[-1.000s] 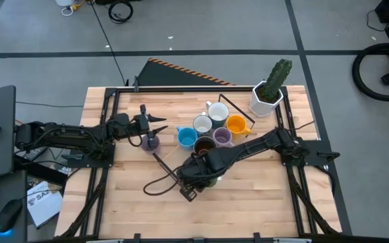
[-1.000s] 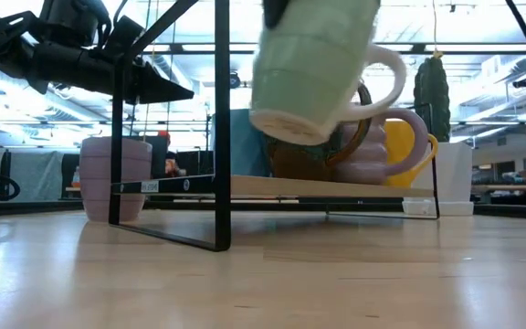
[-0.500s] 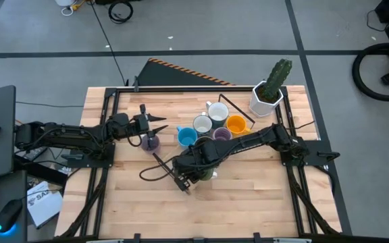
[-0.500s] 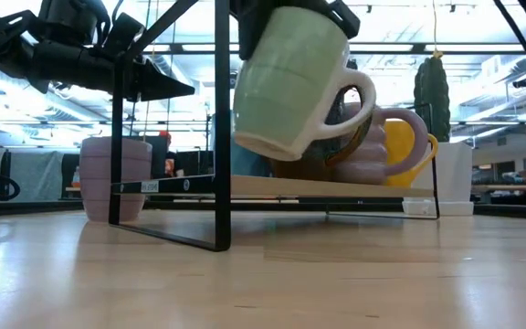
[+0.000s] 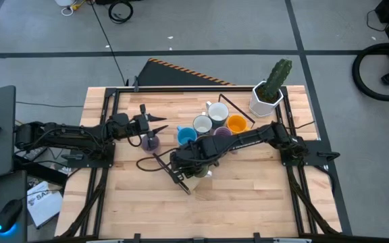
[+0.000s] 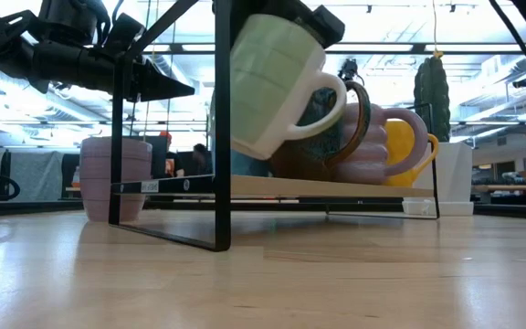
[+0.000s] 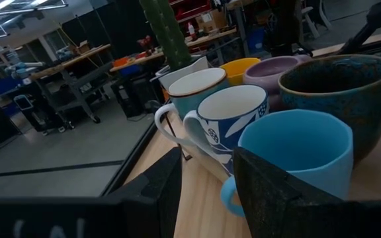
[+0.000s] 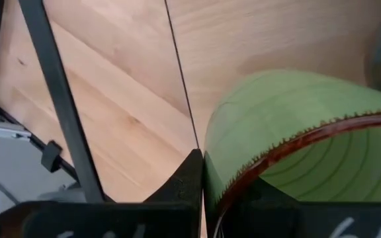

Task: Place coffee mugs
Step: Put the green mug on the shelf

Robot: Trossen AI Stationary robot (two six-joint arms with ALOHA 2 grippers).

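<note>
Green mug (image 6: 277, 82) hangs tilted off the table, rim clamped in the right gripper (image 5: 196, 164). Step in hand, by my reading: carrying it to join the row. Just beyond that claw on the low shelf (image 6: 327, 187) stand the blue mug (image 5: 186, 137), dark brown mug (image 7: 339, 89), lavender mug (image 6: 373, 146), orange mug (image 5: 236, 124) and two pale mugs (image 5: 210, 117). Next: level it and set it down clear of the black rack post (image 6: 223, 123), close by. Left gripper (image 5: 159, 123) waits, fingers apart, over a second lavender mug (image 5: 152, 142).

Wooden table (image 5: 248, 196), lavender mug (image 5: 151, 142), black wire rack (image 6: 217, 183), cactus pot (image 5: 265, 100)
</note>
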